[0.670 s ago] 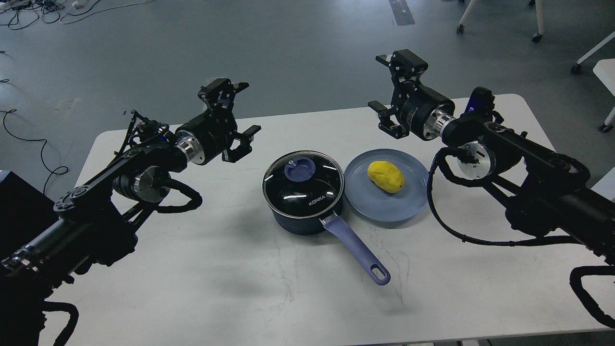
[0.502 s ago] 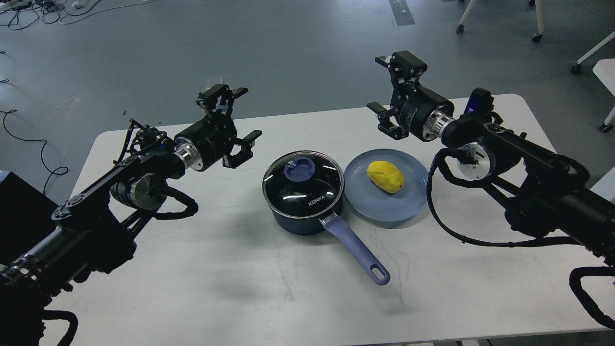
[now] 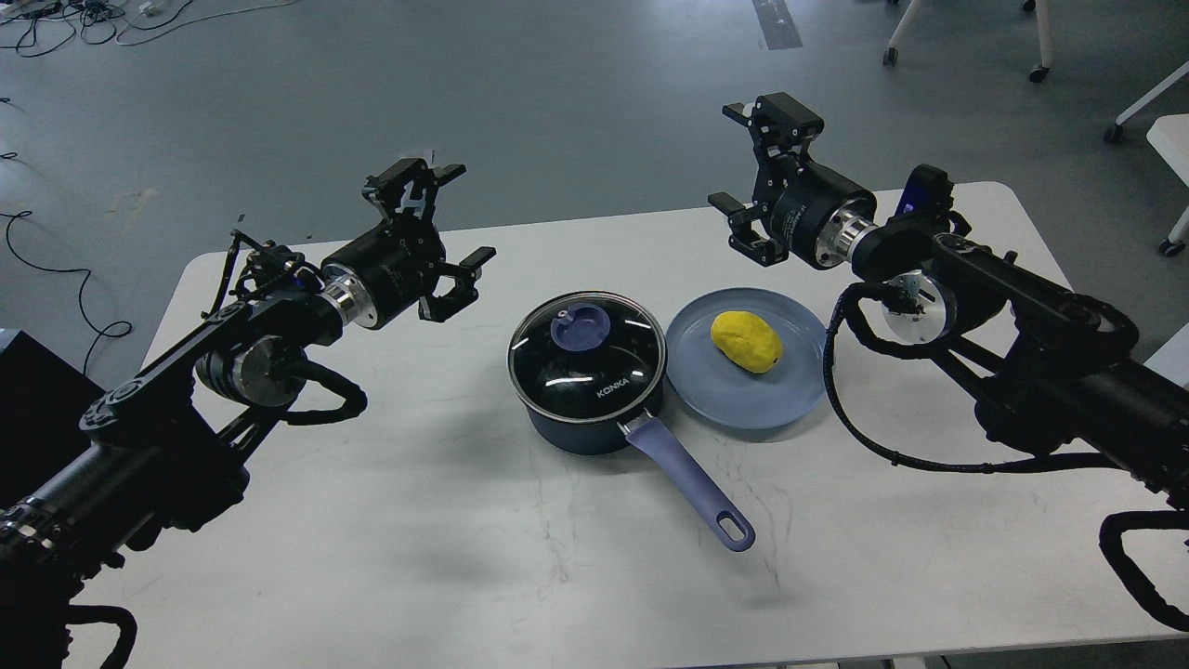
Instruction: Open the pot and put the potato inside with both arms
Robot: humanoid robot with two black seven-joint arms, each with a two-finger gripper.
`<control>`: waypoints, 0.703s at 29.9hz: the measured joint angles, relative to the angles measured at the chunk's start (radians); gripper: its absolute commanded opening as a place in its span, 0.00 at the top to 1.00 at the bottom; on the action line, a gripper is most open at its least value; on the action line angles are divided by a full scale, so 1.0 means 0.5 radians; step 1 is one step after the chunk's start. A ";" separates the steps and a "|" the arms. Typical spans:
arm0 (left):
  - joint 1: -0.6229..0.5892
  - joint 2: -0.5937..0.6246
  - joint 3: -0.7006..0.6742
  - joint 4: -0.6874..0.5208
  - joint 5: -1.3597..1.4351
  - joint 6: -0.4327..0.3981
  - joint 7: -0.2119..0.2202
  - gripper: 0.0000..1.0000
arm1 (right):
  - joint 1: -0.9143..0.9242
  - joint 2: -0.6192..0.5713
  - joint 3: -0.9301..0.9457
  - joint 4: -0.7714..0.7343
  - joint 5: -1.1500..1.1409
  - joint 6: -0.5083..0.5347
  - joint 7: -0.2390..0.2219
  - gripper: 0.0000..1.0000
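A dark blue pot (image 3: 587, 390) stands mid-table with its glass lid (image 3: 585, 348) on, a purple knob (image 3: 580, 327) on top and a purple handle (image 3: 692, 483) pointing toward the front right. A yellow potato (image 3: 745, 341) lies on a blue-grey plate (image 3: 790, 390) just right of the pot. My left gripper (image 3: 455, 228) is open and empty, in the air to the left of the pot. My right gripper (image 3: 743, 167) is open and empty, above and behind the plate.
The white table (image 3: 464, 557) carries only the pot and the plate. Grey floor lies beyond its far edge, with cables (image 3: 56, 19) at the far left and chair legs (image 3: 1040, 46) at the far right.
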 measured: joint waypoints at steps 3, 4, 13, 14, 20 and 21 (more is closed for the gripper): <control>0.000 0.001 -0.021 0.000 -0.001 0.000 -0.002 0.02 | 0.006 0.003 -0.002 0.003 0.000 0.001 0.000 0.00; 0.000 0.001 -0.025 0.000 -0.001 -0.001 -0.002 0.02 | 0.008 0.003 -0.003 0.004 0.000 0.001 0.000 0.00; 0.000 -0.002 -0.031 0.003 -0.001 -0.003 -0.003 0.02 | 0.020 0.003 -0.006 0.015 0.000 0.003 0.000 0.00; 0.000 -0.002 -0.031 0.003 -0.001 -0.004 -0.003 0.02 | 0.020 0.003 -0.006 0.016 0.000 0.003 0.000 0.00; 0.000 -0.002 -0.034 0.003 -0.001 -0.006 -0.003 0.02 | 0.036 0.001 -0.006 0.020 0.000 0.003 0.001 0.00; 0.000 -0.002 -0.034 0.003 -0.001 -0.006 -0.003 0.02 | 0.037 0.001 -0.006 0.020 0.000 0.003 0.001 0.00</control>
